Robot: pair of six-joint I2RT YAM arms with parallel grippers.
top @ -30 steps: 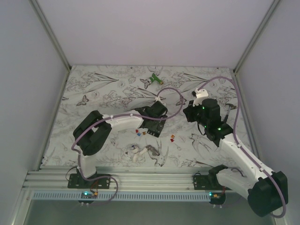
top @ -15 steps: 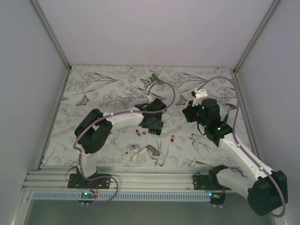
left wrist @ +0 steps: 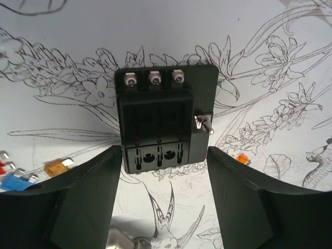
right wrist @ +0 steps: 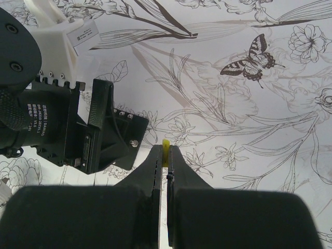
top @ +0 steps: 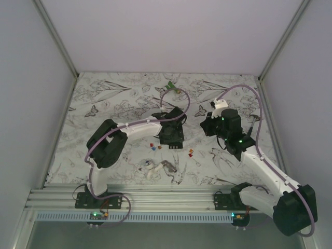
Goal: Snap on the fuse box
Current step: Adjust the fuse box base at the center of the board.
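Loosely astride the fuse box (left wrist: pixel 158 129), the left gripper (left wrist: pixel 163 153) stands spread wide, while the right gripper (right wrist: pixel 166 149) is pinched together on a small yellow piece (right wrist: pixel 165 143).

The left gripper's fingers flank the box's near end: one is just beside its lower corner, the other stands right up against the side with the small metal toggle (left wrist: pixel 203 124), and neither clearly presses on it. The box lies flat near the middle of the flower-printed worktop (top: pixel 104 104), well apart from the enclosure walls, with bare surface beyond its row of three screw terminals. An orange fuse (left wrist: pixel 54 167) and a blue fuse (left wrist: pixel 13 181) lie near one finger, and another orange fuse (left wrist: pixel 241 159) lies near the other. Seen from the right wrist, the left arm's wrist housing (right wrist: pixel 52 124) carries white print that reads in part "DAMIAO"; the rest is too small to read.
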